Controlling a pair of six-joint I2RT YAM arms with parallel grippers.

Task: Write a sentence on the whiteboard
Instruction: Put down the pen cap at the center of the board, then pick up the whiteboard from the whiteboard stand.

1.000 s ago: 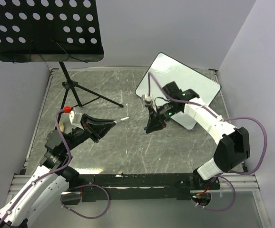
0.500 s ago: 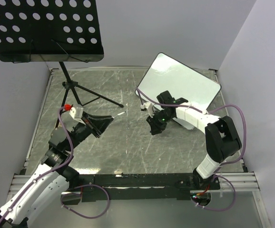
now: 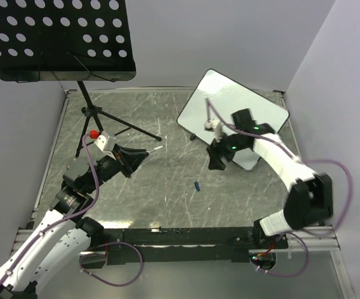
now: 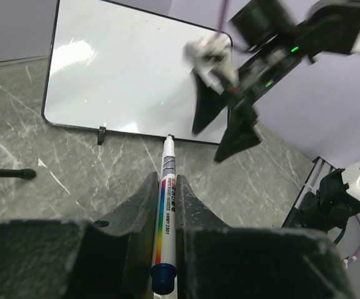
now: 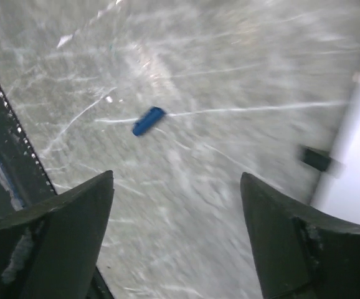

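The glossy white, black-framed whiteboard (image 3: 230, 99) stands near the desk's far right corner, while the left gripper (image 4: 167, 185) clamps a marker (image 4: 165, 218) and the right gripper (image 5: 177, 187) gapes wide, holding nothing.

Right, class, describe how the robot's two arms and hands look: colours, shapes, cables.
The left arm and right arm have white links with black joints, and purple cables loop along both. The left hand and right hand are black, each with two tapering wedge-shaped fingers.

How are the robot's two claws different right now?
The left gripper is shut on a marker; the right gripper is open and empty. The left gripper points toward the whiteboard; the right gripper faces down at the table. Both are black two-finger grippers.
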